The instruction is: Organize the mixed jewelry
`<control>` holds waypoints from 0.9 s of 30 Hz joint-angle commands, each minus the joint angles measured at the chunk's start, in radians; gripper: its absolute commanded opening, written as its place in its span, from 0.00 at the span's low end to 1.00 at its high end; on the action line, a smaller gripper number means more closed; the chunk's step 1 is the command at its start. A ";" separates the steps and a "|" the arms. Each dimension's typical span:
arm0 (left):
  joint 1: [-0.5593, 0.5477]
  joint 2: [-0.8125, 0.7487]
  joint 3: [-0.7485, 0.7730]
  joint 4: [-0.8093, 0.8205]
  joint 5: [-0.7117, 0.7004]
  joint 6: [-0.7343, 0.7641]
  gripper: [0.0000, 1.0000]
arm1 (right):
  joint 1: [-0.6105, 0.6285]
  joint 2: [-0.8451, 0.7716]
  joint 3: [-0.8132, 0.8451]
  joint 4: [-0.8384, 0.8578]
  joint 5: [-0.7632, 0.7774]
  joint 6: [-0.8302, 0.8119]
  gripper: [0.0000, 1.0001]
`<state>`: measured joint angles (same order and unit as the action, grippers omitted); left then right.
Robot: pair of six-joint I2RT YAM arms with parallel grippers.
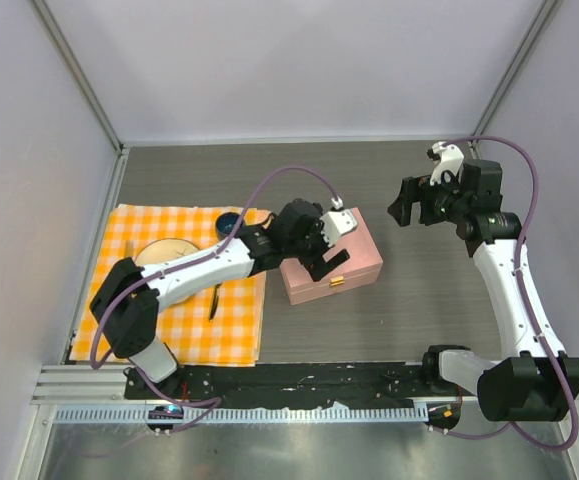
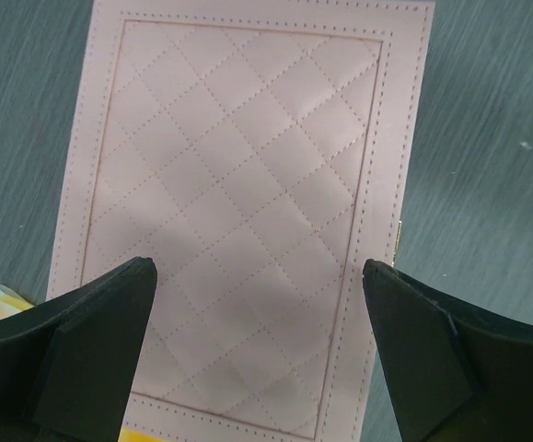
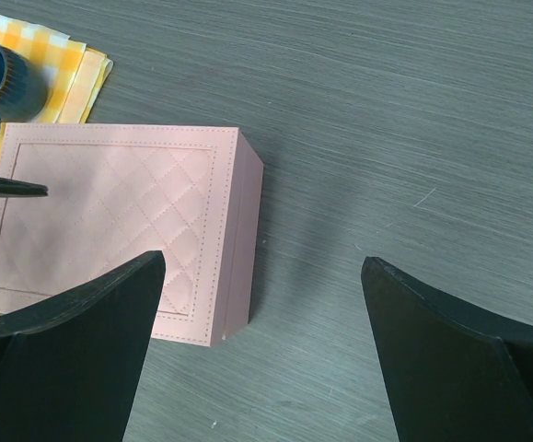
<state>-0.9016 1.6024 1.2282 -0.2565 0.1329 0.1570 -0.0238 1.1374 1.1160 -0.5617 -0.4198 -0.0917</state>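
Left wrist: fingers (image 2: 82,359) spread wide above pink box (image 2: 238,203).

You see a dark grey, wood-grained surface (image 1: 419,300). Near its centre, directly on it, lies a pink quilted box (image 1: 359,255), lid closed, with a gold clasp on its near side. A yellow-and-white checked cloth (image 1: 234,320) lies flat on the left, its right edge just beside the box.
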 commanded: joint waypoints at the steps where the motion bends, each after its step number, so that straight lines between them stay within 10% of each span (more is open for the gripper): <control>1: -0.075 0.037 0.016 0.022 -0.206 0.118 1.00 | -0.005 -0.025 0.002 0.023 0.015 -0.023 0.94; 27: -0.146 0.133 -0.121 0.036 -0.248 0.107 1.00 | -0.005 -0.048 -0.048 0.022 0.039 -0.049 0.94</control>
<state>-1.0359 1.6814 1.1938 -0.1150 -0.1303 0.2695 -0.0238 1.1290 1.0634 -0.5625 -0.3992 -0.1257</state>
